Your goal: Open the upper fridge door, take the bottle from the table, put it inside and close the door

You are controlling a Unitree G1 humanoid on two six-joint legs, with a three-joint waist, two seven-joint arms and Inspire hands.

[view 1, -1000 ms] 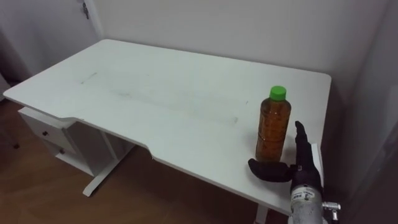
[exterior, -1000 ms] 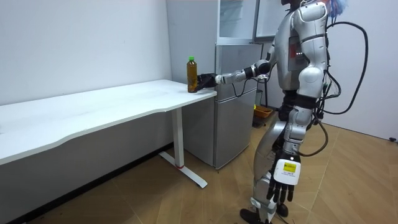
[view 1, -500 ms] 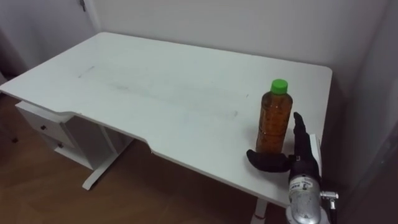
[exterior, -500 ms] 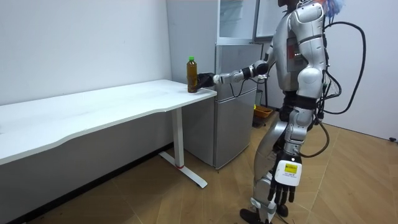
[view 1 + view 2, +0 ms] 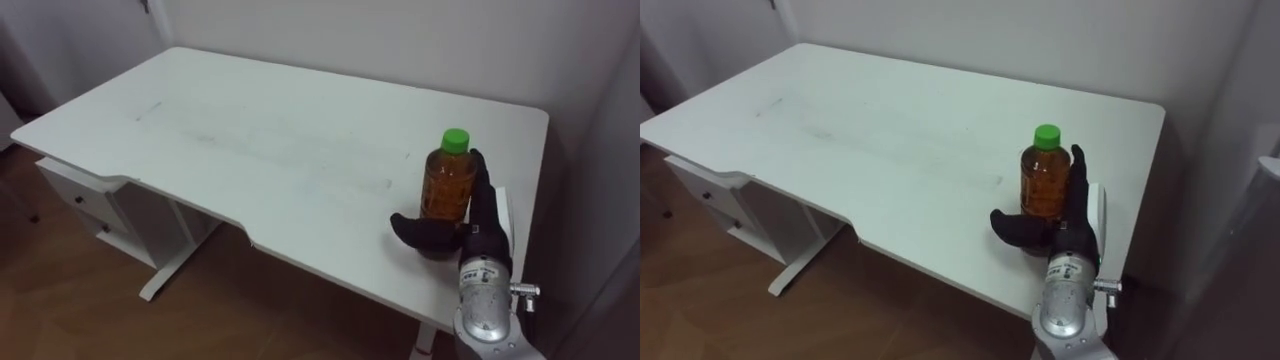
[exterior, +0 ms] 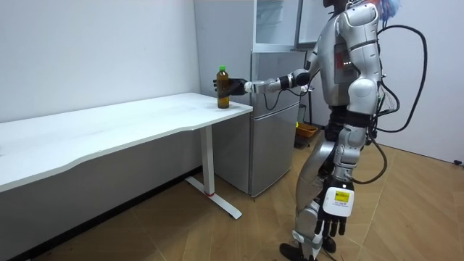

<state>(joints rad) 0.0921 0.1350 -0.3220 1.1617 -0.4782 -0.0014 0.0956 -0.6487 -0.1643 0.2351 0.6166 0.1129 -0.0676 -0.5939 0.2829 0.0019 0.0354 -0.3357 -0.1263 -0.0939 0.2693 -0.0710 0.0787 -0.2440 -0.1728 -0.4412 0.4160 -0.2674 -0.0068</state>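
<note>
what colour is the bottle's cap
Green; the bottle cap shows best in the left eye view.

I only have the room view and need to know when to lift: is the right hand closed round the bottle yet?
Observer: Not yet. In the eye views the right hand has straight fingers up the right side of the bottle; only the thumb crosses in front of its base.
Operator: Is the bottle upright, with table around it?
Observer: Upright, green cap on. It stands back from the near edge of the table, close to the table's right end.
</note>
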